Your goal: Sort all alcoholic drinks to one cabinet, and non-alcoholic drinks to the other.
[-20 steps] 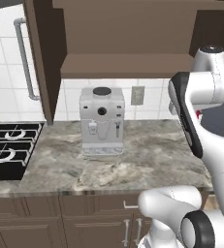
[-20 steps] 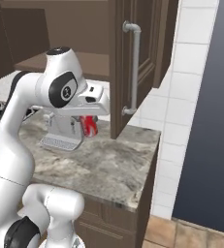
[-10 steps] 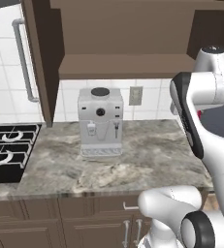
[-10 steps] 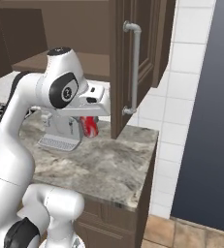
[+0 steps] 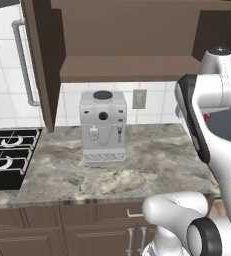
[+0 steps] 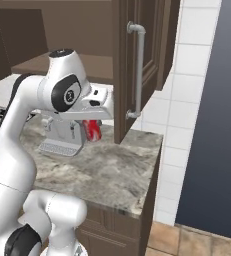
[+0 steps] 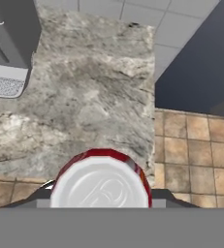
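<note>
Little has shifted in a second: the gripper (image 6: 93, 129) stays clenched on the red can (image 6: 92, 130), carried clear above the granite counter (image 6: 107, 170), its silvery top (image 7: 100, 185) facing the hand camera. A non-alcoholic drink is mid-transfer. Beyond, the coffee machine (image 5: 103, 127) sits under an open cabinet (image 5: 132, 67) whose shelf looks bare.

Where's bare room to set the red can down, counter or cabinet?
Counter: bare marble right of the coffee machine out to the counter's end, and in front of it toward the front edge. The open cabinet's shelf above looks bare. Tightest beside the stove. The gripper holds the red can.
</note>
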